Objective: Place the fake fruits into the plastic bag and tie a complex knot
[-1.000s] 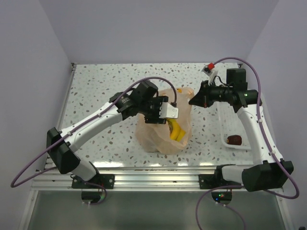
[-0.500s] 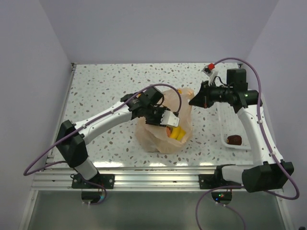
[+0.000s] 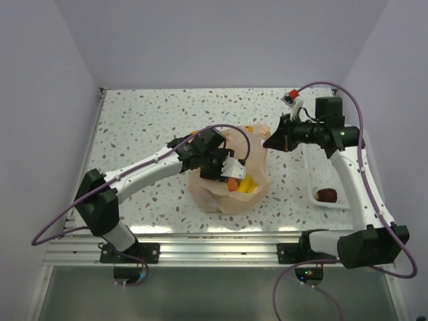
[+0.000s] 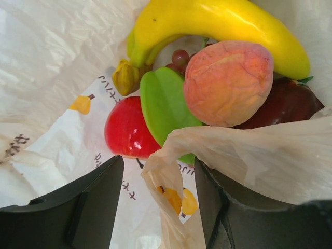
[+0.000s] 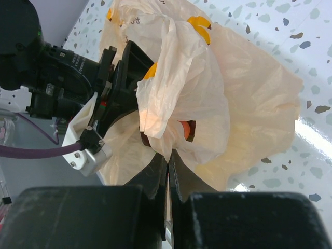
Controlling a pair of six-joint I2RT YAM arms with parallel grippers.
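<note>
**Left gripper [image 3: 231,168] over the mouth of the plastic bag [image 3: 224,197], right gripper [image 3: 270,141] pinching its film**

The plastic bag stands on the speckled table [image 3: 134,127] between the 2 arms, a little nearer than the middle, with its mouth upward. From above, its long axis runs diagonally from near left to far right. At the far right end the right gripper holds a bunch of the film, with its 2 fingers pressed together on it.

The left gripper hangs over the open mouth and hides most of the inside in the top view. Its 2 fingers [image 4: 88,202] are spread apart, and a loose fold of the bag lies between them, not pinched. In the left wrist view this fold covers the lower part of the fake fruits [image 3: 239,185].

Inside the bag, the yellow banana [image 4: 218,23] lies on the far side of the pile; its curved long axis goes from left to right in that view. Against it lie a peach-coloured fruit [image 4: 228,83], a green piece [image 4: 163,104], a red fruit [image 4: 127,129] and a dark maroon piece [image 4: 288,101], all touching.

At the right side of the table a white basket [image 3: 313,197] holds 1 more maroon fruit [image 3: 327,194], well apart from the bag.
</note>
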